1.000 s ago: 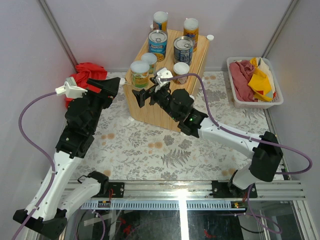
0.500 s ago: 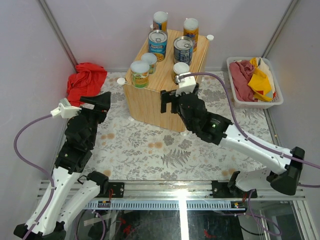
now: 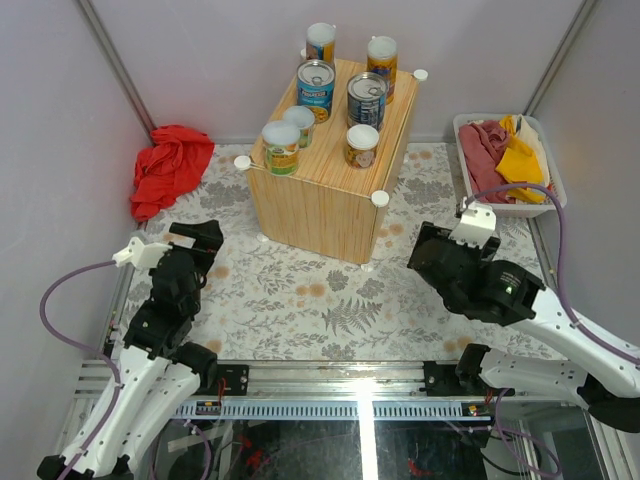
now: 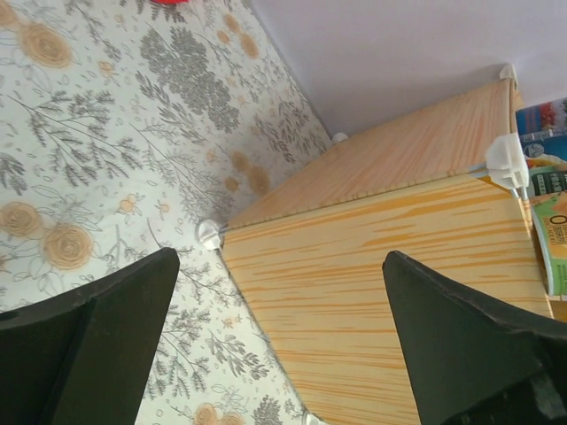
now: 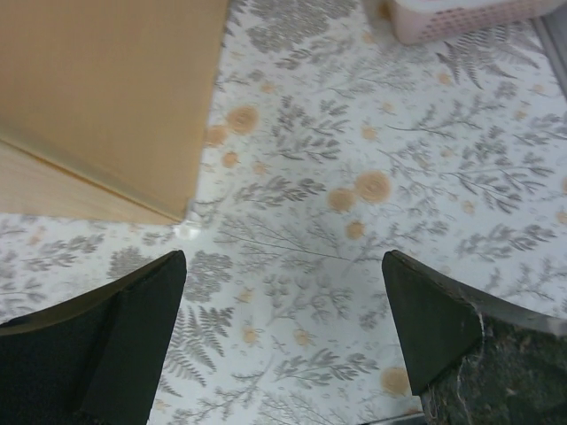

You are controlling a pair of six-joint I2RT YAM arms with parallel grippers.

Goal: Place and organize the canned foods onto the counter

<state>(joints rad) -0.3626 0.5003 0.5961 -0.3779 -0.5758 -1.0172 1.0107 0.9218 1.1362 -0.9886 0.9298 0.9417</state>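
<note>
Seven canned foods stand on the counter (image 3: 322,205), a light wooden cube. Two tall orange-blue cans (image 3: 321,43) (image 3: 382,54) are at the back, two wide blue ones (image 3: 315,88) (image 3: 366,98) in the middle, and three short ones (image 3: 281,146) (image 3: 298,122) (image 3: 362,144) in front. My left gripper (image 3: 197,238) (image 4: 279,341) is open and empty, high over the mat left of the counter (image 4: 381,292). A green-labelled can (image 4: 551,241) shows at that view's right edge. My right gripper (image 3: 424,250) (image 5: 279,332) is open and empty, right of the counter's corner (image 5: 115,97).
A red cloth (image 3: 170,165) lies by the left wall. A white basket (image 3: 510,208) (image 5: 461,13) of coloured cloths sits at the right. The floral mat (image 3: 310,295) covers the table around the counter.
Both arms have pulled back from the counter toward the near edge, the left one down-left, the right one out to the right. The left jaws have spread wider.
</note>
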